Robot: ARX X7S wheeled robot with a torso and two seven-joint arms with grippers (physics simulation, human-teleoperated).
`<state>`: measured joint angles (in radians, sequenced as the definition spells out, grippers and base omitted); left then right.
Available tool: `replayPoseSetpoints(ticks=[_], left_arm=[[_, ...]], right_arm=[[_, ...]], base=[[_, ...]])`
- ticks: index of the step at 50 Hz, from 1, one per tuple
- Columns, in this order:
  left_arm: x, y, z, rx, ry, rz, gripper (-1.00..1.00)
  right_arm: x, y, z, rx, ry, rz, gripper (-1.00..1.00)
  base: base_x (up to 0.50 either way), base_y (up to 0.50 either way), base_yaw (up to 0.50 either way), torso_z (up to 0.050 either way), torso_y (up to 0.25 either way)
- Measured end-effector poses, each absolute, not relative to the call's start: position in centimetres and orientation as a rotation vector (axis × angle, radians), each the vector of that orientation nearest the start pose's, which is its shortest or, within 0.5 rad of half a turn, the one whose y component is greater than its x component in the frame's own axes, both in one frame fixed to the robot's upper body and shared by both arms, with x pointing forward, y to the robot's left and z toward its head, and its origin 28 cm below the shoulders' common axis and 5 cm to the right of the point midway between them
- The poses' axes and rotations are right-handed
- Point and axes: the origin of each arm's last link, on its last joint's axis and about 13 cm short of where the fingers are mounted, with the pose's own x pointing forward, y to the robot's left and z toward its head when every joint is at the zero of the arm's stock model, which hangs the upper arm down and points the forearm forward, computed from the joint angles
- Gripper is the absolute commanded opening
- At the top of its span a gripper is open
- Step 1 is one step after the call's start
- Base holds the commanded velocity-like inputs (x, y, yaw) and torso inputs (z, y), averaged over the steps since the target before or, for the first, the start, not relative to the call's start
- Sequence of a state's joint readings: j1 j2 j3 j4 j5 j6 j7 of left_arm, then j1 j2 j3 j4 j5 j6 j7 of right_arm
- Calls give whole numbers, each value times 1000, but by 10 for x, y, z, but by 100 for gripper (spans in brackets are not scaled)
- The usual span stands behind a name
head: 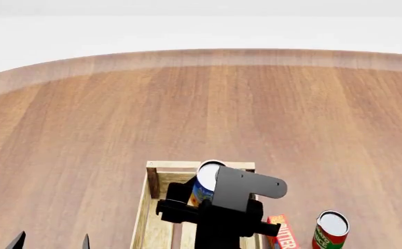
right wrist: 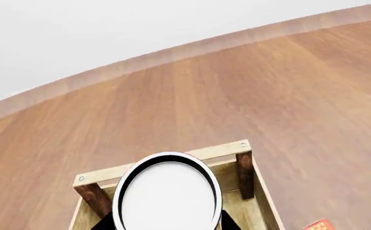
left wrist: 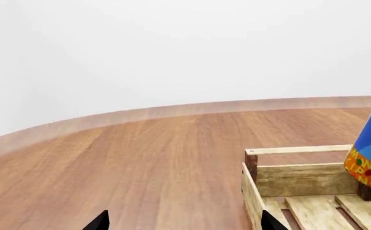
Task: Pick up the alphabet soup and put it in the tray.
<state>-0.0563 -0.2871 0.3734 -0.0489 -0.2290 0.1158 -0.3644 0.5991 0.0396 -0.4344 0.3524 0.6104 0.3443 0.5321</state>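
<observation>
White wall behind; wood-grain bench [head: 83, 119] fills all three views, its rounded far edge pale.

Tray [head: 153, 182]: slatted light-wood crate with darker corner posts, near the bench's front middle in the head view. Left wrist view shows one corner and the slatted floor of the tray [left wrist: 300, 179]; right wrist view shows its far wall and two posts from above [right wrist: 227, 149].

Right arm: black links reach forward over the tray in the head view, covering most of its interior. Right tool [head: 204, 189] grips the alphabet soup [head: 208, 176], held above the tray's far end. Can looks roughly upright there, white top facing the camera. Right wrist view looks straight down on the can's white top [right wrist: 167, 196], dark fingers showing at either side of it near the lower edge. Left wrist view gives the side of the can [left wrist: 370, 155]: blue label, orange band with lettering, tilted, clear of the tray floor and above the far wall.

Left tool [head: 52, 243]: only two dark fingertips at the head view's lower edge, left of the tray, spread apart with nothing between them. Same tips in the left wrist view [left wrist: 182, 221], wide apart.

Head view: red-and-green can [head: 331, 231] upright on the bench right of the tray; red box [head: 281, 233] between them, beside the tray, partly hidden by the arm.
</observation>
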Motion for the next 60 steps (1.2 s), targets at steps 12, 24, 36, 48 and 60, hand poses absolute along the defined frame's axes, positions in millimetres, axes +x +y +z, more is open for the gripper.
replayPoseSetpoints(ticks=[12, 24, 36, 48, 60], left_arm=[[211, 205, 10, 51, -40, 15, 100], [210, 205, 11, 52, -41, 15, 100], [210, 205, 11, 52, -41, 16, 100], [210, 205, 11, 53, -42, 16, 100], [210, 205, 11, 54, -43, 17, 100]], right_arm=[[319, -11, 59, 175, 323, -31, -100], [323, -10, 50, 141, 351, -31, -100], [326, -9, 45, 131, 371, -27, -100], [326, -6, 40, 128, 388, -14, -100], [327, -2, 37, 125, 396, -4, -100]], base=[[0, 0, 0, 1, 1], [0, 0, 0, 0, 1], [0, 0, 0, 0, 1], [0, 0, 0, 1, 1], [0, 0, 0, 0, 0]])
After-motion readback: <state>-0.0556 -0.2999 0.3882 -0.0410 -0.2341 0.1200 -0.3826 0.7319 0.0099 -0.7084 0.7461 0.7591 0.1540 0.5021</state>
